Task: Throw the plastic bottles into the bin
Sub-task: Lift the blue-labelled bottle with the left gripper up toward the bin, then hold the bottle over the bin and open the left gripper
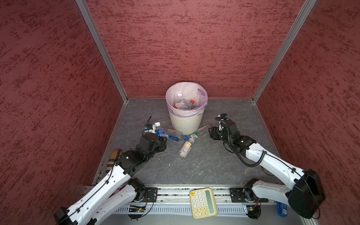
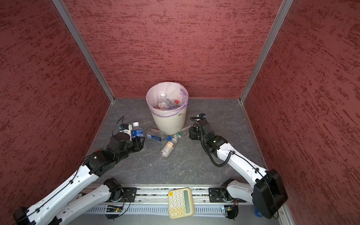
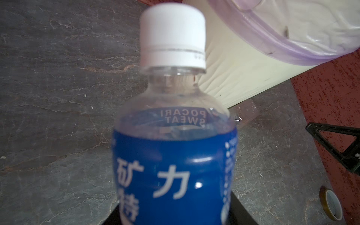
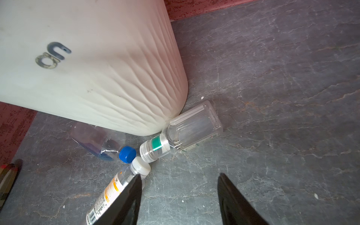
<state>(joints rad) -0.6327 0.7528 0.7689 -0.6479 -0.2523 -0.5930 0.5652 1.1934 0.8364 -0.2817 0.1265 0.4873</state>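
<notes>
Fingers of the left gripper (image 2: 138, 139) are pressed onto a Pocari Sweat bottle (image 3: 173, 165), pinching its blue-labelled body from both sides. Its white cap points away from the wrist. This bottle is left of the bin (image 1: 186, 121), apart from it and held clear of the floor (image 4: 272, 78). Just in front of the bin's foot, toward its left, a blue-capped bottle (image 1: 175, 137) lies on its side. Farther in front of the bin lies an orange-labelled bottle (image 1: 186, 148), its white cap end turned toward the bin and close beside the blue cap. The bin itself stands upright a little in front of the back wall with a lilac liner (image 1: 187, 115) folded over its rim. Several clear bottles (image 1: 184, 104) lie inside it, one showing a white cap and one a red cap. At the right of the bin's foot a green-banded bottle (image 4: 187, 132) lies on its side, its body appearing to touch the ribbed wall and its neck meeting the other two caps. Well in front of the bin sits a cream calculator (image 1: 202, 202). Right of the bin, the right gripper (image 4: 179, 175) hangs low with its fingers spread, bare floor between them and nothing held. In the wrist view one finger overlaps the orange-labelled bottle, but contact cannot be told.
</notes>
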